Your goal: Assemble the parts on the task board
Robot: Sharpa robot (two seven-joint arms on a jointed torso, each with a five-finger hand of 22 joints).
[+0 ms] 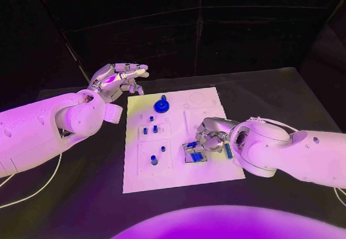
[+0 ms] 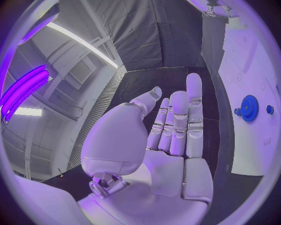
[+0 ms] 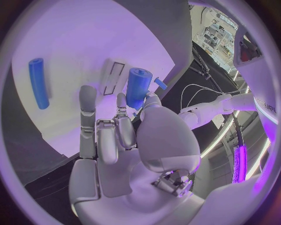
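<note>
Task board [image 1: 215,171]: white plate laid mid-table, several small blue parts seated on it, a blue gear [image 1: 162,105] near its far end. Left hand [image 1: 119,77]: raised beyond the board's far left corner, fingers extended, nothing held. Right hand [image 1: 208,137]: lowered over the board's right side, a blue cylinder [image 3: 138,87] pinched between thumb and fingers.

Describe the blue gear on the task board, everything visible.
The blue gear is a flat toothed wheel, plastic by its look, with a raised hub at its centre. It lies flat on the far part of the white task board, near its left edge. A small blue part sits against its edge; the left hand hovers off the board beside it.
</note>
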